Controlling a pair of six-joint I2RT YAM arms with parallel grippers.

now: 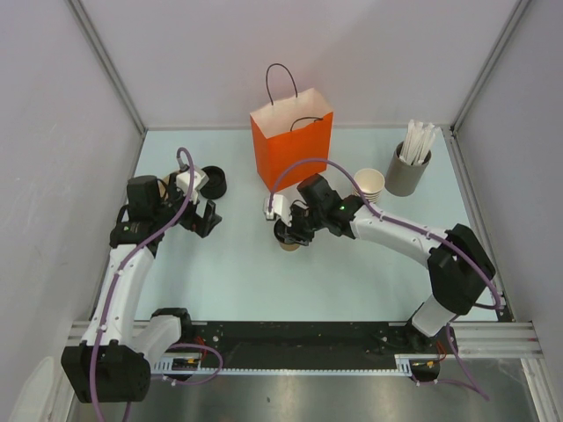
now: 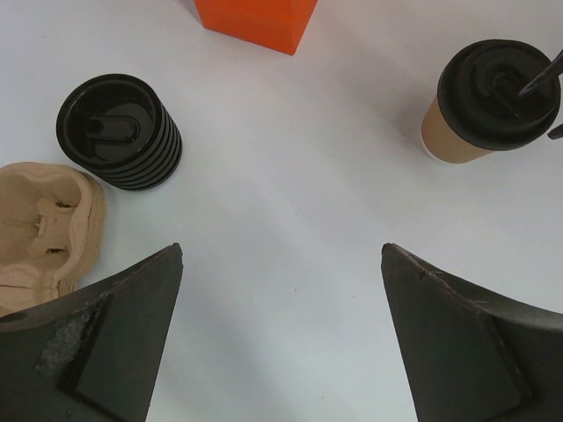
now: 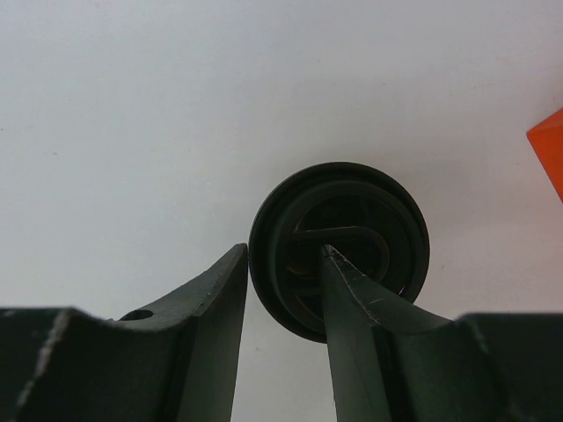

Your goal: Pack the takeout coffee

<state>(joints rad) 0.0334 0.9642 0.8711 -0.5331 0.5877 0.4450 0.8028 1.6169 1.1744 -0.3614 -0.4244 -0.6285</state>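
Cup: your small tan paper cup stands upright on the pale table. It is in front of the orange paper bag, not inside it.
Lid: the round black plastic lid sits on top of the cup.
Right gripper: your right gripper is right over the lid. One finger lies across the lid's top and the other is just outside its rim. The gap is small (you cannot tell if they are squeezing the rim).
Left gripper: your left gripper is spread wide with nothing in it. It hangs over bare table, well apart from the cup.
Near the left gripper: a stack of black lids, with a tan pulp cup tray just beside it.
Behind the right arm: a stack of tan paper cups and, further right, a grey tube of white sticks.
In the way: the bag stands upright, open at the top, with thin dark handles. The stack of tan paper cups is just beside the bag's right side, close to your right arm.
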